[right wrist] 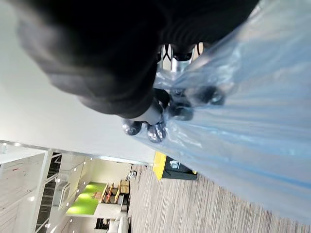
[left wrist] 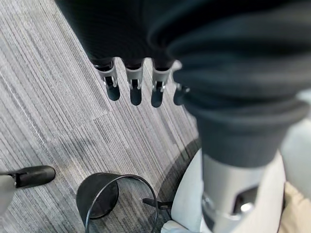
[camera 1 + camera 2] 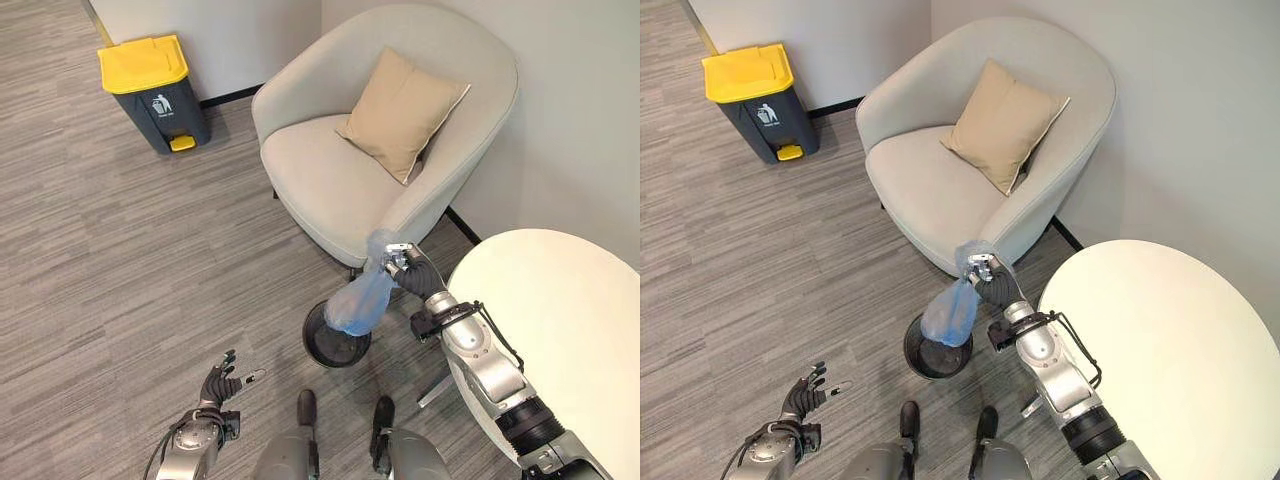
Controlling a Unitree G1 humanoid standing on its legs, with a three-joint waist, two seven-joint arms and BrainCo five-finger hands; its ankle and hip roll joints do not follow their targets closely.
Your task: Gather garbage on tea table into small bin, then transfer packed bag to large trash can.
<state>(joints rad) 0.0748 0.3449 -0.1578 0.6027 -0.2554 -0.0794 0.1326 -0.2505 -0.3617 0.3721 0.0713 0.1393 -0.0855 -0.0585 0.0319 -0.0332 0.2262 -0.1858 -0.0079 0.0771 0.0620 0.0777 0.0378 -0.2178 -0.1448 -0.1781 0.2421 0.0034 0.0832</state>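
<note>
The right hand (image 3: 412, 272) has its fingers curled round the gathered neck of the blue bag (image 3: 360, 303), which hangs below it over the small black bin (image 3: 336, 337). The film looks thin, limp and slippery, so the bunched top is the safest hold. The left hand (image 3: 221, 384) hangs relaxed, well apart. Across bare carpet floor (image 3: 120, 260), beyond the armchair (image 3: 380, 130), stands the yellow-lidded trash can (image 3: 152, 90).

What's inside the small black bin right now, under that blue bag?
The blue bag, gripped at its top by the right hand, hangs over the small black bin. Its lower end hides part of the bin's inside; the part that shows looks dark, with nothing I can make out.
</note>
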